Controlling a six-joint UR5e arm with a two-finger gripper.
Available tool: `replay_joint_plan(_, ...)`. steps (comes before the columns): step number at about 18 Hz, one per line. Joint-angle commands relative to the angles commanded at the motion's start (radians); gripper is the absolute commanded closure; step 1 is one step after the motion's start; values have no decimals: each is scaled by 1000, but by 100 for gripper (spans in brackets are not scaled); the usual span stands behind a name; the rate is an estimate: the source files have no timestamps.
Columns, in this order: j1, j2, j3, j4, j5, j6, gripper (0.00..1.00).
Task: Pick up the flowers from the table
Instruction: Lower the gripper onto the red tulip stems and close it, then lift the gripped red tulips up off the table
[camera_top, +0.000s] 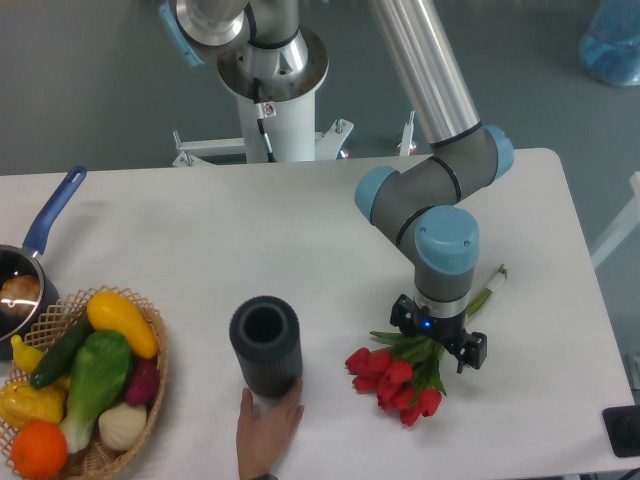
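Note:
The flowers (392, 380), red tulips with green leaves and a pale green stem end, lie on the white table (250, 230) at the front right. The red heads point to the front left and the stems run back right under the arm. My gripper (437, 338) points straight down over the leaves and stems. Its black jaws show on either side of the bunch, spread apart and straddling it. The wrist hides the fingertips and the middle of the stems.
A dark ribbed cylinder vase (265, 345) stands left of the flowers, with a person's hand (268, 430) at its base. A wicker basket (160, 375) of vegetables sits front left. A blue-handled pot (20, 290) is at the left edge. The robot base (272, 70) stands behind the table.

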Motion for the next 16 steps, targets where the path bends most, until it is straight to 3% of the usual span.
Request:
replay_joint_plan(4,-3,12,-6,0,-2,-6,88)
replay_joint_plan(6,-2,18,-6,0,-2,-6,99)
replay_joint_plan(11,5,47,-9,-3,0,-6,100)
replay_joint_plan(16,29,124,-8,-11,6,-38,100)
